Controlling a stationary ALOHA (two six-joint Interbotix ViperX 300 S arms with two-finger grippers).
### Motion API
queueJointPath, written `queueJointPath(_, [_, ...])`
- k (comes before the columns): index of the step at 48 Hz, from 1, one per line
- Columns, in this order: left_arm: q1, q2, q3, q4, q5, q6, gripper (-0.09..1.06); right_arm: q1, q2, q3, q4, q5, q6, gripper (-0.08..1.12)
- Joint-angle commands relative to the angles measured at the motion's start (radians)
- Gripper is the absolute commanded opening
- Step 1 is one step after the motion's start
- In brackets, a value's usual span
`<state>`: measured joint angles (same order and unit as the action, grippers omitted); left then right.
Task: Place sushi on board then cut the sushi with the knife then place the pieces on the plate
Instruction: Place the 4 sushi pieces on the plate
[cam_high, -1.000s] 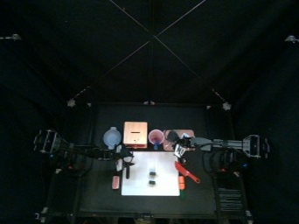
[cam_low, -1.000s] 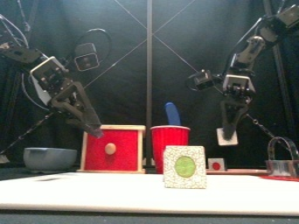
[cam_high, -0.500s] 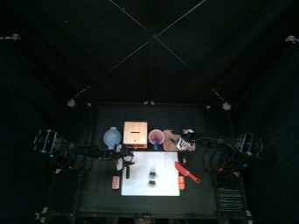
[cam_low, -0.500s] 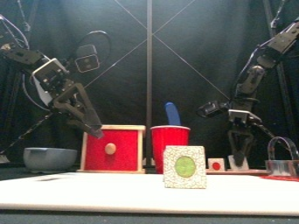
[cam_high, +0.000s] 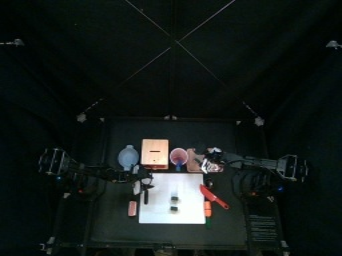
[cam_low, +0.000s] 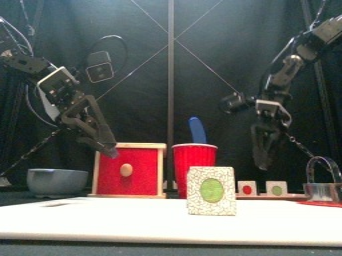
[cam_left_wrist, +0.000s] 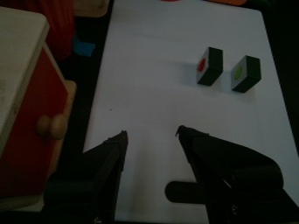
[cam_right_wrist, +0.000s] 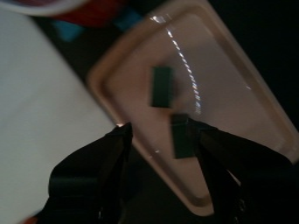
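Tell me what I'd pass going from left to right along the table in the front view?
blue-grey bowl → wooden box → red cup → small sushi piece with a red middle → small sushi piece with a green middle → metal cutter

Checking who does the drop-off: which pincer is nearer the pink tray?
Right. The right pincer hangs open above the pink tray, over two sushi pieces lying in it. The left pincer is off over the white board's left part, near the wooden box.
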<state>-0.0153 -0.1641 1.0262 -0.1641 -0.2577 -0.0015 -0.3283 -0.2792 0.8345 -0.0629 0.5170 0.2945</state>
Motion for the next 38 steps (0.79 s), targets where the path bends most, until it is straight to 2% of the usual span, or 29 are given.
queueJointPath(1, [0.003,-0.005,-0.015,-0.002,-0.003,0.000,0.86,0.110,-0.018,-0.066,0.020,-0.011,0.002,0.86])
queueJointPath(15, [0.006,-0.005,-0.011,-0.009,-0.003,0.000,0.86,0.370,0.141,-0.184,0.049,-0.196,0.000,0.86])
queueJointPath(25, [0.008,-0.005,-0.011,-0.009,-0.003,0.003,0.86,0.434,0.241,-0.227,0.107,-0.276,0.000,0.86])
queueJointPath(38, [0.008,-0.005,-0.009,-0.009,-0.002,0.003,0.86,0.453,0.324,-0.273,0.117,-0.278,-0.002,0.86])
